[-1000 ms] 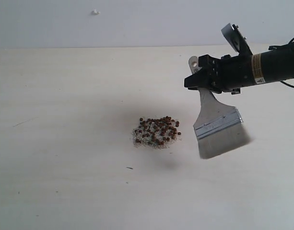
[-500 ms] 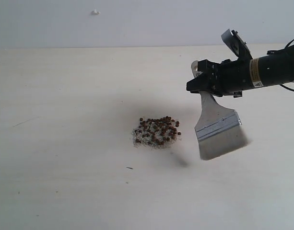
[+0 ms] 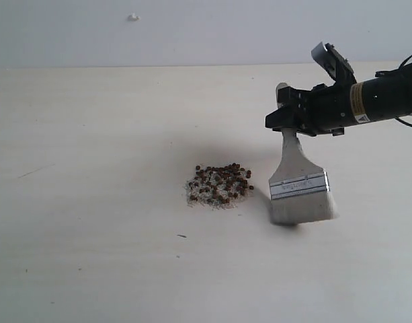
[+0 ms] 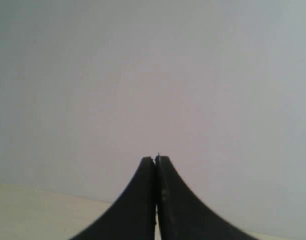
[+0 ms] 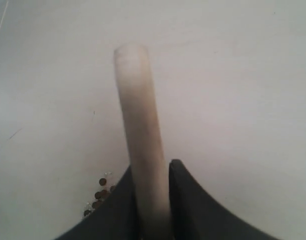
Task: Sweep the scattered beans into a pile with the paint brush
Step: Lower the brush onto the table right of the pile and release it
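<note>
- The right gripper [image 3: 286, 116] has its jaws closed narrowly on the pale handle [image 5: 140, 110] of the paint brush [image 3: 298, 171]; the handle runs between them and sticks out past the tips; nothing else is held.
- The left gripper [image 4: 156, 165] is pressed fully together on nothing and faces a blank wall; it does not show in the exterior view, so the right arm is the one near the work.
- The pile [image 3: 219, 185] lies to the left of the brush head, near it but apart, with a bare strip of table [image 3: 91, 134] between them.
- The brush stands almost upright, long axis from the gripper down to the table; the bristles [image 3: 301, 208] touch the surface; its broad face turns toward the near side, so a narrow edge points at the pile; by my reading a leftward stroke would need the head turned first.
- The beans [image 5: 100, 192] are tiny, round, reddish-brown and hard-looking, mixed with fine whitish crumbs; nearly all sit in one compact cluster about as wide as the brush head, so little sweeping seems left.
- The handle is smooth cream and flares to a silver metal band [image 3: 298, 186]; the bristles are whitish and soft; the table is matt, pale and flat.
</note>
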### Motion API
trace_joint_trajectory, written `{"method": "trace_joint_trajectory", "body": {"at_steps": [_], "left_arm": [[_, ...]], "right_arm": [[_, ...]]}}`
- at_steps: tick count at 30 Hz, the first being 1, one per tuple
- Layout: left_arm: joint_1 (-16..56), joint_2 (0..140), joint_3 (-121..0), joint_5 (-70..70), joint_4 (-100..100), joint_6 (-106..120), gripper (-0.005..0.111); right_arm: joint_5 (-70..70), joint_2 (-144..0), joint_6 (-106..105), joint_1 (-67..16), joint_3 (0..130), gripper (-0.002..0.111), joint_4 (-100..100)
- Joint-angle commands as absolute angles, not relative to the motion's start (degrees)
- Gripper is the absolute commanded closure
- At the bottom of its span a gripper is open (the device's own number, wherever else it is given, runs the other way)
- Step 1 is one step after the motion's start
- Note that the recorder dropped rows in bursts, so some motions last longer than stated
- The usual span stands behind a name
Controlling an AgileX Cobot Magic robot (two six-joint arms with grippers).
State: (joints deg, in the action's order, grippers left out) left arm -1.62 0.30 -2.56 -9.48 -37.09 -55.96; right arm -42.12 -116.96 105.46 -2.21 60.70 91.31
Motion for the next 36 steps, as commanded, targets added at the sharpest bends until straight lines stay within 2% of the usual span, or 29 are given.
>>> {"method": "trace_joint_trajectory", "body": {"at_steps": [1,10,11,13,14,16,20,22,24,25,26,36], "left_arm": [[-1.7,0.0,-2.2,-9.3,-37.3,-55.7,0.107],[-1.7,0.0,-2.2,-9.3,-37.3,-55.7,0.107],[-1.7,0.0,-2.2,-9.3,-37.3,-55.7,0.107],[-1.7,0.0,-2.2,-9.3,-37.3,-55.7,0.107],[-1.7,0.0,-2.2,-9.3,-37.3,-55.7,0.107],[-1.7,0.0,-2.2,-9.3,-37.3,-55.7,0.107],[-1.7,0.0,-2.2,-9.3,-37.3,-55.7,0.107],[-1.7,0.0,-2.2,-9.3,-37.3,-55.7,0.107],[-1.7,0.0,-2.2,-9.3,-37.3,-55.7,0.107],[-1.7,0.0,-2.2,-9.3,-37.3,-55.7,0.107],[-1.7,0.0,-2.2,-9.3,-37.3,-55.7,0.107],[-1.7,0.0,-2.2,-9.3,-37.3,-55.7,0.107]], "right_arm": [[-41.7,-116.9,103.2,-2.0,61.0,0.089,90.7],[-33.5,-114.2,103.1,-2.0,61.0,0.088,88.3],[-33.1,-113.9,103.1,-2.0,61.0,0.086,88.3],[-33.0,-113.2,102.1,-2.0,61.0,0.074,88.5],[-33.6,-113.1,101.4,-2.0,61.0,0.064,88.7],[-33.9,-112.8,100.5,-2.0,61.0,0.055,88.3],[-31.3,-109.9,100.5,-2.0,61.0,0.055,88.3],[-31.3,-106.9,101.8,-2.0,60.9,0.059,88.6],[-31.4,-102.1,101.8,-2.0,59.8,0.083,87.7],[-31.4,-98.0,100.3,-2.0,58.5,0.1,86.8],[-31.3,-96.1,99.8,-2.0,57.8,0.109,86.8],[-30.3,-70.4,86.6,-2.0,41.3,0.108,73.8]]}}
